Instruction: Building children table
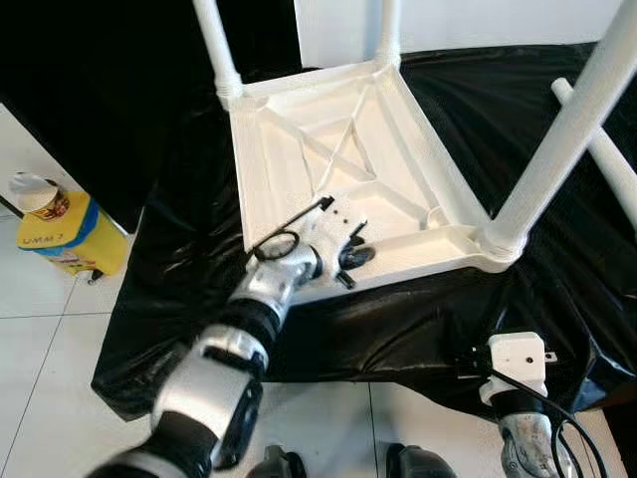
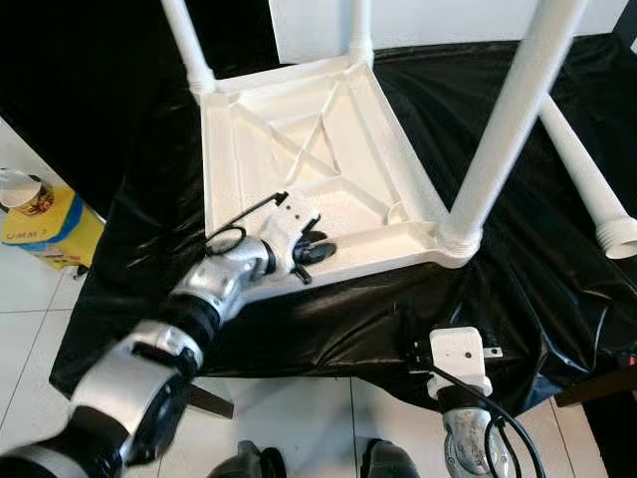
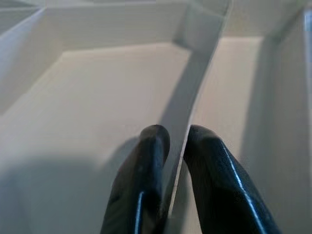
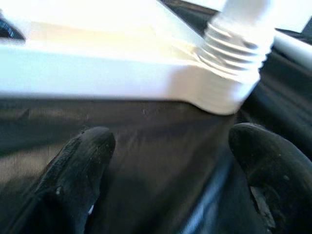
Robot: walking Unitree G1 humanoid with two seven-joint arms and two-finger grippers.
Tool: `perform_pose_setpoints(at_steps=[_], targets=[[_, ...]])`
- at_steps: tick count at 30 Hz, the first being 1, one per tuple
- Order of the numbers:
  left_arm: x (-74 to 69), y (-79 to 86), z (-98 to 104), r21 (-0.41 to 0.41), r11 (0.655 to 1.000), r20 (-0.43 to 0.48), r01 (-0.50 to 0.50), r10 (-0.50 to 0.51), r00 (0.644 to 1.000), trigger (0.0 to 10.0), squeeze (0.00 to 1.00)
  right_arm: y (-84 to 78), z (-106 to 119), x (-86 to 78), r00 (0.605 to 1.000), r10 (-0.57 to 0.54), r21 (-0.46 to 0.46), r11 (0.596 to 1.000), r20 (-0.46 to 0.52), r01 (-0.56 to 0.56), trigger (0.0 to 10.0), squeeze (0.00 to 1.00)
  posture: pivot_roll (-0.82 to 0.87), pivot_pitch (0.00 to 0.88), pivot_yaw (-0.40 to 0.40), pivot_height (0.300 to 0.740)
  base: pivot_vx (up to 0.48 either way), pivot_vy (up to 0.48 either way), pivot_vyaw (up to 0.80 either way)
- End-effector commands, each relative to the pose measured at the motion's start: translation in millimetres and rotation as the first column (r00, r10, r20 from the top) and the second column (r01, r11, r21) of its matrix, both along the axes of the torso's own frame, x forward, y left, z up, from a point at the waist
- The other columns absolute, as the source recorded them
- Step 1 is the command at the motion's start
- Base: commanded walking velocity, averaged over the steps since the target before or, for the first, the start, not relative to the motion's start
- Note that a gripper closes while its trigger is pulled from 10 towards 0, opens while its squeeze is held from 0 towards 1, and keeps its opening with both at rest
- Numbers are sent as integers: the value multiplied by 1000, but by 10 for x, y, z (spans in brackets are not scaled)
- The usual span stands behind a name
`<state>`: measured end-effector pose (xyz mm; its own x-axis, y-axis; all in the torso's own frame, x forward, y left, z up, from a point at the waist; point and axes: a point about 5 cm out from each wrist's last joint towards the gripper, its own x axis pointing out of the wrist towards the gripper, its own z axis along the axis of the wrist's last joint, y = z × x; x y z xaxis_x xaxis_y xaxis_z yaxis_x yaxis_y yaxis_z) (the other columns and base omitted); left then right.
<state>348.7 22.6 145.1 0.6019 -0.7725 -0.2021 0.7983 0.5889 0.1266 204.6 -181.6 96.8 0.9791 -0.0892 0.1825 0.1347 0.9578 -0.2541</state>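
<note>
The black sheet (image 1: pixel 199 249) covers the work surface, and on it the white tabletop (image 1: pixel 338 169) lies upside down, ribs up, with three legs (image 1: pixel 557 139) screwed into its corners. A loose leg (image 2: pixel 587 174) rests on the sheet to the robot's right. The left gripper (image 3: pixel 173 141) sits at the near edge, its fingers pinched onto a thin rib. The right gripper (image 4: pixel 170 161) hangs spread wide, holding nothing, just below the near right corner, over the sheet.
</note>
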Motion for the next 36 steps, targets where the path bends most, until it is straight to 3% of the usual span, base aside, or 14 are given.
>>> perform_pose_setpoints(at_steps=[1, 9, 10, 16, 17, 19, 20, 22, 23, 24, 28, 31, 33, 36], targets=[[-2, 146, 8, -123, 922, 43, -366, 374, 927, 0, 0, 30, -30, 28, 1000, -5, 8, 1000, -17, 5, 10000, 0, -19, 172, 86, 740, 0, 0, 0], [-274, -49, 147, -241, 944, 120, -226, 260, 958, 0, 0, 74, 6, 146, 1000, -2, 22, 1000, 3, 2, 10000, 0, -4, 169, 81, 740, 0, 0, 0], [-360, -88, 224, -274, 954, 163, -125, 174, 971, 10000, 0, 100, 20, 201, 1000, 4, 43, 999, 9, -4, 10000, 0, 1, 168, 76, 740, 0, 0, 0], [-496, -71, 339, -279, 959, 246, 48, 23, 969, 10000, 78, 174, 39, 281, 1000, 26, 97, 995, 10, -27, 10000, 0, 7, 165, 71, 740, 0, 0, 0], [-526, -49, 366, -277, 957, 265, 91, -15, 964, 10000, 757, 190, 36, 296, 1000, 29, 116, 993, 6, -30, 10000, 0, 9, 162, 71, 740, 0, 0, 0], [-541, -3, 404, -274, 955, 280, 113, -33, 959, 10000, 733, 211, 37, 316, 999, 38, 132, 990, 4, -38, 10000, 0, 12, 158, 71, 740, 0, 0, 0], [-537, 69, 438, -259, 957, 301, 129, -47, 953, 10000, 447, 230, 36, 339, 999, 45, 150, 988, 1, -44, 10000, 0, 13, 155, 72, 740, 0, 0, 0], [-537, 119, 462, -248, 959, 314, 135, -52, 948, 10000, 447, 242, 36, 354, 999, 49, 160, 986, 0, -48, 10000, 0, 13, 155, 72, 740, 0, 0, 0], [-503, 225, 476, -218, 969, 333, 118, -40, 942, 10000, 0, 248, 39, 373, 999, 51, 169, 984, 0, -51, 10000, 0, 13, 152, 74, 740, 0, 0, 0], [-503, 225, 476, -218, 969, 333, 118, -40, 942, 10000, 0, 248, 39, 373, 999, 51, 169, 984, 0, -51, 10000, 0, 13, 152, 74, 740, 0, 0, 0], [-347, 703, 436, -45, 998, 377, -54, 67, 924, 10000, 0, 239, 60, 409, 999, 40, 194, 980, 6, -40, 10000, 0, 15, 146, 81, 740, 0, 0, 0], [-316, 778, 411, -8, 996, 372, -94, 90, 924, 10000, 0, 235, 62, 411, 999, 37, 199, 979, 6, -37, 10000, 0, 16, 146, 81, 740, 0, 0, 0], [-193, 1069, 290, 112, 960, 347, -257, 205, 915, 10000, 0, 222, 67, 419, 1000, 26, 212, 977, 7, -27, 10000, 0, 17, 145, 74, 740, 0, 0, 0], [-168, 1223, 239, 178, 935, 337, -308, 236, 911, 10000, 0, 218, 73, 428, 1000, 21, 221, 975, 8, -22, 10000, 0, 19, 143, 70, 740, 0, 0, 0]])
